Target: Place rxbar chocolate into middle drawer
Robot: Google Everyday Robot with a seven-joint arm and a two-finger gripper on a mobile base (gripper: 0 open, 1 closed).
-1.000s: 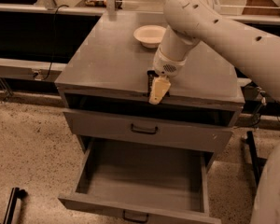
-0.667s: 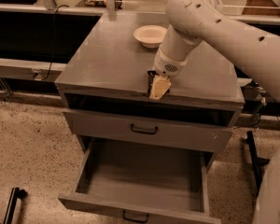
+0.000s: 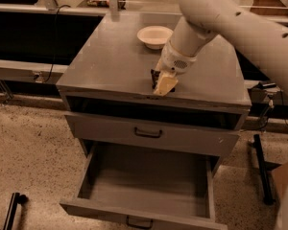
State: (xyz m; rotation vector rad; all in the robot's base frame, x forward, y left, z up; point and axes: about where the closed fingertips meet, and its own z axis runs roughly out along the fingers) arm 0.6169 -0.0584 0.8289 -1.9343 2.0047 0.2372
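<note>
The gripper (image 3: 161, 82) is clamped on the rxbar chocolate (image 3: 155, 76), a dark sliver standing roughly upright. Both hang above and behind the open middle drawer (image 3: 144, 178), over the cabinet top's front edge. So the bar must travel forward and down into it. No wrapper print can be read.

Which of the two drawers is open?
The bottom drawer is pulled out; the drawer above is shut. The hand is over the cabinet top, near its front.
</note>
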